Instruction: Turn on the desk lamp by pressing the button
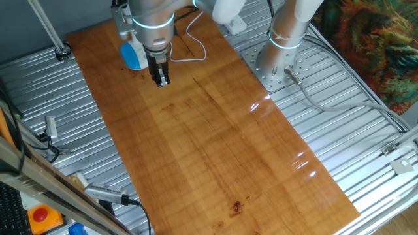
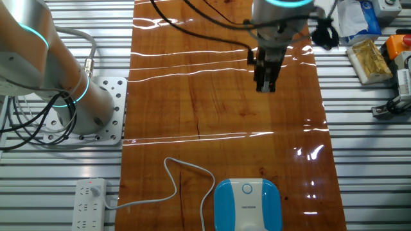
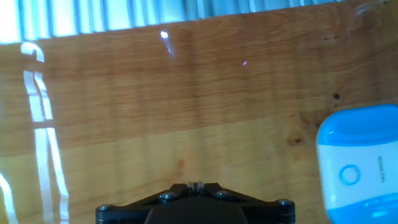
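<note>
The desk lamp (image 2: 247, 205) has a bright-blue base with a white top and lies at the near end of the wooden board. Its button (image 2: 247, 188) is a small ring mark on the white top. The lamp shows partly behind the arm in one fixed view (image 1: 134, 56) and at the right edge of the hand view (image 3: 360, 163), with the button (image 3: 349, 175). My gripper (image 2: 265, 86) hangs over bare wood, well apart from the lamp, also seen in one fixed view (image 1: 161, 79). In the hand view the fingertips (image 3: 194, 185) touch each other, shut on nothing.
A thin white cord (image 2: 174, 178) runs from the lamp to a white power strip (image 2: 90, 204). The arm's base (image 2: 96, 115) is bolted beside the board. A yellowish packet (image 2: 369, 59) and other clutter lie on the metal table. An orange box with a red button (image 1: 40, 214) sits at the front.
</note>
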`<state>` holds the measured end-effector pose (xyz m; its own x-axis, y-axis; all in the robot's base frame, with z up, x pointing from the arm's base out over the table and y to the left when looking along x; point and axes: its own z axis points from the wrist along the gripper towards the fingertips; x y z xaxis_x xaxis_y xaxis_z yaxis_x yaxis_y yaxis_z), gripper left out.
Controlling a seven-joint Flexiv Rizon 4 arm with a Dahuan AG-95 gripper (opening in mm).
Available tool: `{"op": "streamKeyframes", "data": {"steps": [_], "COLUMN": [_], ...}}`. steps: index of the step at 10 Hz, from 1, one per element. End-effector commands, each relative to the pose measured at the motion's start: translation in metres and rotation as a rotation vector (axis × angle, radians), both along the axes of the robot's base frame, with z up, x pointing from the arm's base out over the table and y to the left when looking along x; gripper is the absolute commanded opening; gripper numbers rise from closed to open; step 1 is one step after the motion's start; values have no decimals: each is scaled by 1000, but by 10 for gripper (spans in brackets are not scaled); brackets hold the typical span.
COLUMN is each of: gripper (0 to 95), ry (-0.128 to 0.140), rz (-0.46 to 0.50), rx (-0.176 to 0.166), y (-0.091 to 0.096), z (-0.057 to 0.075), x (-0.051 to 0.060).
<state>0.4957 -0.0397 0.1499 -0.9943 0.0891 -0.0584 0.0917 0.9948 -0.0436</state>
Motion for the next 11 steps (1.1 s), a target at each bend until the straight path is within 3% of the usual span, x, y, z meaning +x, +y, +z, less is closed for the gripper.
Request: {"op": "streamKeyframes", "data": {"steps": [1,4,6,7,8,11], "gripper": [0,0,0,0,0,0], "ry": [4,8,8,6,4,8], "rz": [28,45,-12,-107,-157,-166], "rx": [0,4,9,21,24,9], "y": [-19,-51,-72,-84,-88,-103], "z": [-9,-15,-14,-12,-11,-11], "x": [-4,-4,-2,1,2,2]}}
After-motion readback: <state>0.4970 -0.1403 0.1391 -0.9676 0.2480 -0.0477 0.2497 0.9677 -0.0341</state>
